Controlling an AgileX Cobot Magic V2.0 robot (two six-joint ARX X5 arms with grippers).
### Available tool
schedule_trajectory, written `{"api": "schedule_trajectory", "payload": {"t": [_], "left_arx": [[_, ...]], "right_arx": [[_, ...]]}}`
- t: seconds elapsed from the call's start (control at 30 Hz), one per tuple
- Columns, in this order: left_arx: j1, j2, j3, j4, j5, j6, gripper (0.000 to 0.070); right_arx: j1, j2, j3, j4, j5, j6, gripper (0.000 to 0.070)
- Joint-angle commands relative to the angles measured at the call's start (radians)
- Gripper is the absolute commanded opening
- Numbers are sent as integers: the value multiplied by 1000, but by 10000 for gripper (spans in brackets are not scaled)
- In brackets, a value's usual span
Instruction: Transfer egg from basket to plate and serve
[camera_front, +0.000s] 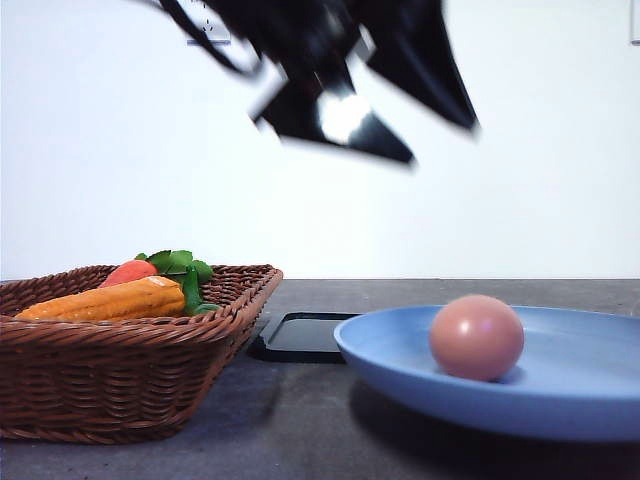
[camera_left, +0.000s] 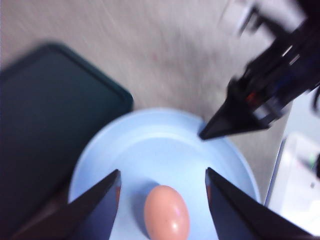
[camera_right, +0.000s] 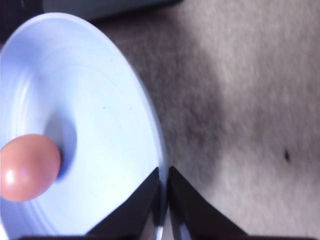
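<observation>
The pinkish-brown egg (camera_front: 477, 337) lies on the light blue plate (camera_front: 580, 385) at the right of the table. High above the table, my left gripper (camera_front: 435, 140) is blurred and open. In the left wrist view its fingers (camera_left: 100, 205) stand wide apart over the egg (camera_left: 166, 212), not touching it. My right gripper (camera_right: 163, 170) is shut on the plate's rim (camera_right: 150, 125), with the egg (camera_right: 27, 167) inside the plate. The left wrist view also shows the right gripper (camera_left: 220, 125) at the plate's edge (camera_left: 235, 155). The wicker basket (camera_front: 120, 370) stands at the left.
The basket holds an orange corn cob (camera_front: 105, 300) and a red-orange carrot (camera_front: 130, 271) with green leaves. A flat black tray (camera_front: 305, 335) lies between basket and plate. Bare grey tabletop (camera_right: 250, 100) lies beside the plate.
</observation>
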Motion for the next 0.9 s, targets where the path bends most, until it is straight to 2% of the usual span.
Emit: {"api": "schedule_trajectory", "payload": {"t": [0.0, 0.1, 0.43, 0.7, 0.87], "left_arx": [[8, -46, 16, -20, -8, -4, 342], [47, -165, 16, -78, -26, -4, 342], [153, -538, 16, -282, -165, 3, 342], [164, -732, 16, -397, -245, 2, 342], [164, -796, 16, -428, -285, 1, 342]], "right_arx": [[0, 40, 39, 13, -10, -25, 0], [0, 115, 97, 21, -10, -38, 0], [-5, 442, 378, 79, -10, -47, 0], [-6, 700, 601, 94, -11, -52, 0], [-6, 786, 660, 107, -11, -61, 0]]}}
